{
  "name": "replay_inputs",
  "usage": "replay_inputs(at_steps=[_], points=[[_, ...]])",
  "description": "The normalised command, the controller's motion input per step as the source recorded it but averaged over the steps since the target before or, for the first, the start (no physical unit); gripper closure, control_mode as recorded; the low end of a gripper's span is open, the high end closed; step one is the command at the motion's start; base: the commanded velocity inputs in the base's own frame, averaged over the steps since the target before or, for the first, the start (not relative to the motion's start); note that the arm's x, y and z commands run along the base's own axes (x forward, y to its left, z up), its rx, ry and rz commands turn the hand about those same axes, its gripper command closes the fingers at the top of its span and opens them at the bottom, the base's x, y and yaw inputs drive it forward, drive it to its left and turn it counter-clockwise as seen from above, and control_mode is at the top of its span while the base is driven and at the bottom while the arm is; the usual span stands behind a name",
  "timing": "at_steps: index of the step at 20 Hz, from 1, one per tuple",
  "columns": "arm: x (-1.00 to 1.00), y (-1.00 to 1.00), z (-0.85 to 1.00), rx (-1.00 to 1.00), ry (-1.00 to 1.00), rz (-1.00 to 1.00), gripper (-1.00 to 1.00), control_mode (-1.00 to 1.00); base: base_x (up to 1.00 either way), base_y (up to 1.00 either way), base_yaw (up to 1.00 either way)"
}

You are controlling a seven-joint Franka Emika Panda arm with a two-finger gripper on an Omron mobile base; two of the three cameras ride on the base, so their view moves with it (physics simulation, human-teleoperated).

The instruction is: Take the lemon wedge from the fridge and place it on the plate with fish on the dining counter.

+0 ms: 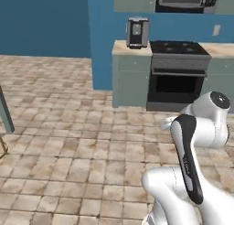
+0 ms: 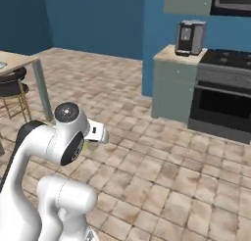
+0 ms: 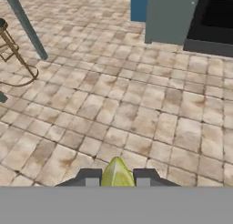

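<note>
- The lemon wedge (image 3: 117, 173) is pinched between the two dark fingers (image 3: 89, 177), its pointed tip aimed away from the hand and its long axis running along them.
- It is smooth and yellow-green, hanging over a mottled beige tiled floor (image 3: 136, 104).
- The dining counter (image 2: 19, 62), a beige surface on a grey-green leg, stands far left beside a stool (image 2: 12, 90); open floor lies between.

Even bright rendered light, faint shadows, no glare, soft low-resolution blur
</note>
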Motion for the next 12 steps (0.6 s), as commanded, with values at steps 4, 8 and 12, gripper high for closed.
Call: replay_inputs(at_steps=[4,8,12], points=[[0.00,0.00,0.00,0.00,0.00,0.00,1.00,1.00,-0.09,0.00,0.97],[0.00,0.00,0.00,0.00,0.00,0.00,1.00,1.00,-0.01,0.00,0.92],[0.00,0.00,0.00,0.00,0.00,0.00,1.00,1.00,0.56,0.00,0.72]])
